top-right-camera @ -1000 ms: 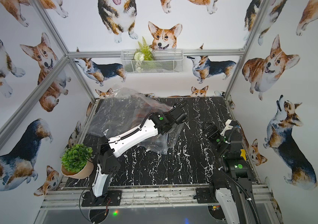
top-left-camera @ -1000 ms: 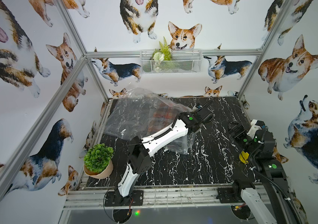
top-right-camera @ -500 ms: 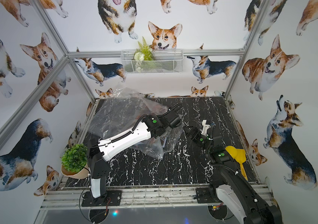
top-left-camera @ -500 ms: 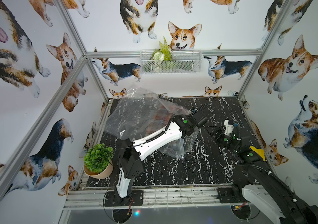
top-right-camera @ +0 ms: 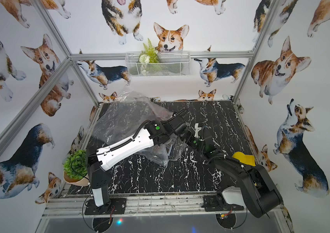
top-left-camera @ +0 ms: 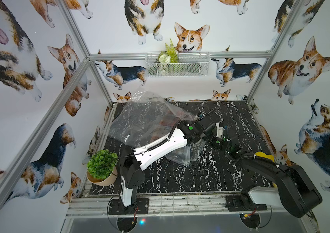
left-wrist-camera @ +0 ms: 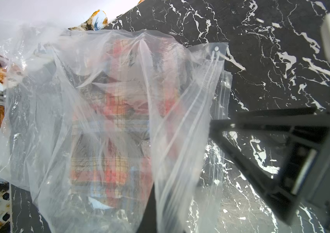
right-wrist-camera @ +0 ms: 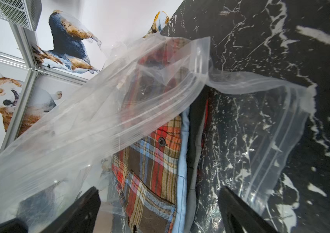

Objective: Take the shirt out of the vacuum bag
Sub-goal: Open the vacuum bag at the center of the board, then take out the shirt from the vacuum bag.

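One black marble tabletop [top-left-camera: 180,177], corgi walls [top-left-camera: 190,38]: left pincer [top-left-camera: 198,141] clamps vacuum bag [top-left-camera: 146,121], right pincer [right-wrist-camera: 158,193] gapes.

No legible text, label or number anywhere.

A small green potted plant [top-left-camera: 102,164] is sitting at the near left corner of the black, white-veined bench [top-left-camera: 180,177]. A white wire basket [top-left-camera: 192,66] is hanging on the wall above the far edge, holding a fern [top-left-camera: 170,51]. Something yellow [top-left-camera: 263,157] is lying by the right edge, partly hidden. Corgi pictures [top-left-camera: 190,38] are covering the walls.
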Robot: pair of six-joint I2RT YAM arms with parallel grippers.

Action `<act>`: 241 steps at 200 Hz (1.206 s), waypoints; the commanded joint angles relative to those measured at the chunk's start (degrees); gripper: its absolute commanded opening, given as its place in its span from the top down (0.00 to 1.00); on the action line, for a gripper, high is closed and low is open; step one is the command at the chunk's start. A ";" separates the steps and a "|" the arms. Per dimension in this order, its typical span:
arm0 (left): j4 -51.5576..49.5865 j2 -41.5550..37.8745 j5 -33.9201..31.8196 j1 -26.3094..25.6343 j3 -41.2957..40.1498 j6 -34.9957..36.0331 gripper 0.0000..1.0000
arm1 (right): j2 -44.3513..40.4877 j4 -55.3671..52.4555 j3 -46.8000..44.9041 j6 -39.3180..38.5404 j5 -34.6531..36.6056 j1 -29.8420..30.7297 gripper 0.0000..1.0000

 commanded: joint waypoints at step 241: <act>1.08 -1.53 -2.09 -0.29 -4.47 -2.67 1.00 | 22.75 16.82 9.61 2.44 -1.40 4.53 0.10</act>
